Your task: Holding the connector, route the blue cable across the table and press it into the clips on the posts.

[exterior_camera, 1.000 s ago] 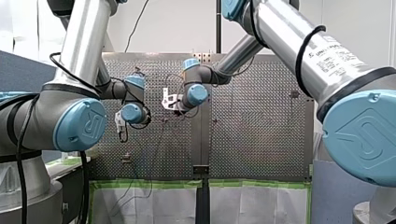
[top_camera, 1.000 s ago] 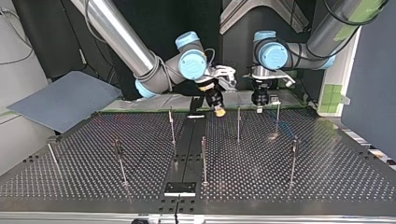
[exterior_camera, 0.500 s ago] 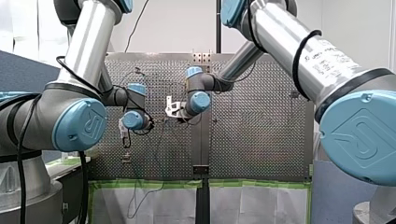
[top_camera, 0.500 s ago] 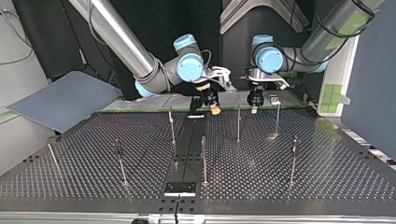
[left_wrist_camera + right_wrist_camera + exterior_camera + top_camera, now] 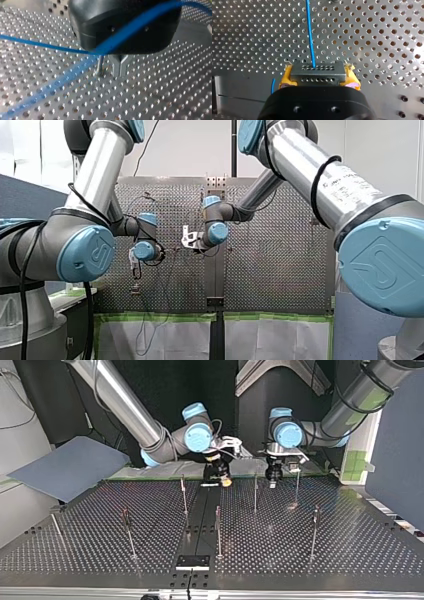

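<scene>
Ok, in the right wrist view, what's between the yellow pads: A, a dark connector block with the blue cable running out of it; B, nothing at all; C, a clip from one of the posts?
A: the yellow pads of my right gripper clamp the connector, and the blue cable leads ahead from it.

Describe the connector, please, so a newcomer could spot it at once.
In the right wrist view, over the perforated table, find my right pincer with yellow pads. The connector is the grey block clamped between them, marked by two rows of tiny holes and the blue cable leaving it.
</scene>
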Available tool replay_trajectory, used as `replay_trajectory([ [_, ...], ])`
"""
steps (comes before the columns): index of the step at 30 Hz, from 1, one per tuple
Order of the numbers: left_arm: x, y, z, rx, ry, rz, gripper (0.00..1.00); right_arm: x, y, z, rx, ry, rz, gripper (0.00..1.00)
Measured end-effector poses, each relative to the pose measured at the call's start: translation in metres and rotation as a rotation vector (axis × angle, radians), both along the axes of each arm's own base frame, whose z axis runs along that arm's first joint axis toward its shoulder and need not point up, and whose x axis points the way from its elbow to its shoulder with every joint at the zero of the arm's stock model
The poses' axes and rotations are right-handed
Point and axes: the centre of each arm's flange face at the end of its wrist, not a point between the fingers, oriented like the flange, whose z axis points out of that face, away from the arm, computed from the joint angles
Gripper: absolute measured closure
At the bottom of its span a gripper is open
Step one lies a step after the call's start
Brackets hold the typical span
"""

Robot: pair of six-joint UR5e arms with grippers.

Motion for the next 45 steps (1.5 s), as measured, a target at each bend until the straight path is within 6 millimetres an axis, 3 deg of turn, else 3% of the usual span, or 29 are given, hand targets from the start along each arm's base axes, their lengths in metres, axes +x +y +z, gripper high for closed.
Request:
replay_trajectory([
  [10, 0.029, 0.005, 0.022, -0.002, -0.041, -0.008, 0.98, -0.006, -0.019, 0.003, 0.000, -0.049, 0.008, 0.98],
  [19, 0.035, 0.008, 0.026, 0.000, -0.036, -0.006, 0.98, -0.014, -0.032, 0.005, -0.002, -0.054, -0.008, 0.98],
  [20, 0.034, 0.008, 0.026, 0.002, -0.033, -0.006, 0.84, -0.014, -0.033, 0.005, -0.002, -0.054, -0.009, 0.98],
  [22, 0.033, 0.007, 0.025, 0.010, -0.022, -0.008, 0.84, -0.016, -0.035, 0.005, -0.002, -0.054, -0.011, 0.98],
  [23, 0.032, 0.006, 0.025, 0.013, -0.019, -0.009, 0.60, -0.016, -0.035, 0.005, -0.001, -0.054, -0.011, 0.98],
  [24, 0.032, 0.006, 0.024, 0.016, -0.014, -0.009, 0.60, -0.017, -0.036, 0.005, -0.001, -0.054, -0.012, 0.98],
  [25, 0.031, 0.005, 0.024, 0.018, -0.009, -0.007, 0.43, -0.017, -0.037, 0.005, -0.001, -0.054, -0.013, 0.98],
  [26, 0.030, 0.005, 0.024, 0.021, -0.003, -0.005, 0.32, -0.018, -0.037, 0.005, -0.001, -0.054, -0.013, 0.98],
  [27, 0.029, 0.005, 0.023, 0.026, 0.006, -0.001, 0.32, -0.018, -0.037, 0.005, -0.001, -0.053, -0.014, 0.98],
  [28, 0.028, 0.004, 0.022, 0.031, 0.014, 0.003, 0.21, -0.018, -0.037, 0.005, 0.000, -0.053, -0.013, 0.98],
  [29, 0.026, 0.004, 0.022, 0.035, 0.023, 0.006, 0.04, -0.018, -0.037, 0.005, 0.000, -0.053, -0.013, 0.98],
  [38, 0.014, 0.003, 0.016, 0.060, 0.114, 0.009, 0.00, -0.018, -0.037, 0.004, 0.004, -0.051, -0.009, 0.98],
  [45, -0.009, -0.002, 0.019, 0.084, 0.173, -0.007, 0.00, -0.021, -0.039, 0.004, 0.007, -0.047, -0.010, 0.98],
])
